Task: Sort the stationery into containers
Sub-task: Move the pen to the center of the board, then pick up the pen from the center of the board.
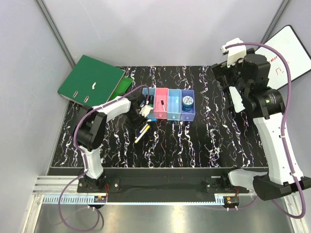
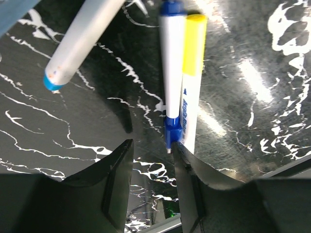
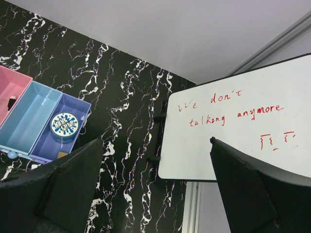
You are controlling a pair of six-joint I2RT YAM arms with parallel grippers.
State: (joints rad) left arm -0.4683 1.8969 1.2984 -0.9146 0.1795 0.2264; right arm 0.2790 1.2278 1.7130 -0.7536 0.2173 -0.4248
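Counter: black surface with white veining [image 1: 209,141]; it carries most items listed.
Containers: row of four bins [image 1: 174,115] joined side by side near the counter's middle, ordered light blue, pink, light blue, purple from left to right.
Round blue tin [image 1: 188,102]: sits inside the purple bin [image 1: 187,115] at the right end of the row, patterned top up.
Pink bin [image 1: 161,114]: one small item inside, too small to identify.
Blue-and-white pen [image 2: 172,73]: lies on the counter outside the bins, on their near side.
Yellow marker [image 2: 193,53]: lies alongside that pen, touching it along its length.
White marker [image 2: 80,41]: light-blue end cap; apart from the pair, also outside the bins.
Left tool [image 2: 150,179]: released, its jaws partly apart with only bare counter showing between them; it hangs over the pen pair, and the pen's blue tip lies just beside the right-hand finger [image 2: 189,184].
Right tool [image 3: 155,194]: released, its jaws spread wide and grasping nothing; it is raised well clear of the counter at the right side.
Green binder [image 1: 92,80]: at the far left corner.
Whiteboard [image 3: 243,126]: leans at the far right and bears red handwriting.
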